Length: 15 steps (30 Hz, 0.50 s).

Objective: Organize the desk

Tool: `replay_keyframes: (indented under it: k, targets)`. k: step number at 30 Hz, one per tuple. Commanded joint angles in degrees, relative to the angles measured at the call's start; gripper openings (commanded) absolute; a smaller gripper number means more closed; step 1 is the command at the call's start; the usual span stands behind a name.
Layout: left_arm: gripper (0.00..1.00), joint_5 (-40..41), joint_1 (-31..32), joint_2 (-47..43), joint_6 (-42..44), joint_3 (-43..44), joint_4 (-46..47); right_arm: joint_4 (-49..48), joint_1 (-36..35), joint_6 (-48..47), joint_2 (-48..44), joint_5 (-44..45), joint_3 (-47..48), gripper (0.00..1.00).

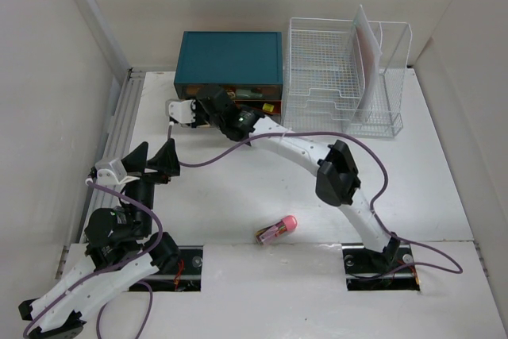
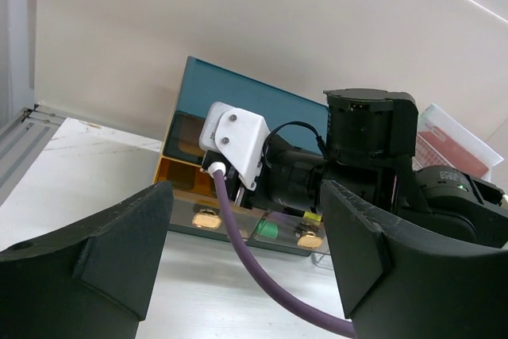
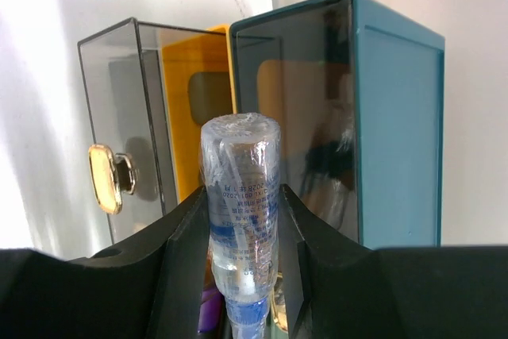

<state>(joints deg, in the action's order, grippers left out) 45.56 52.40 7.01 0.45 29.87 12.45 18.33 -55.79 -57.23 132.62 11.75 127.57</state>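
Top: the white tabletop (image 1: 238, 188) is spread beneath both arms, with the teal drawer box (image 1: 228, 57) at its far edge.
Left wrist: the left pincer (image 2: 246, 260) is held apart, empty.
Right wrist: the right pincer (image 3: 240, 220) is clamped on a clear bottle (image 3: 240, 156), which is aimed at the pulled-out drawer (image 3: 127, 132), likely for stowing.

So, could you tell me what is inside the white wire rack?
A translucent sleeve holding something reddish stands on edge in the wire rack; anything behind the sleeve is hidden.
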Motion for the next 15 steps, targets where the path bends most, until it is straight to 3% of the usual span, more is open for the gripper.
replay_keyframes:
  k: [1,15]
  targets:
    - [0.72,0.1,0.0,0.4,1.1,-0.2,2.3,-5.0,0.1,0.3,0.6,-0.7,4.2,0.00]
    - [0.72,0.1,0.0,0.4,1.7,-0.7,2.3,-5.5,0.6,1.9,4.8,-3.0,6.4,0.06]
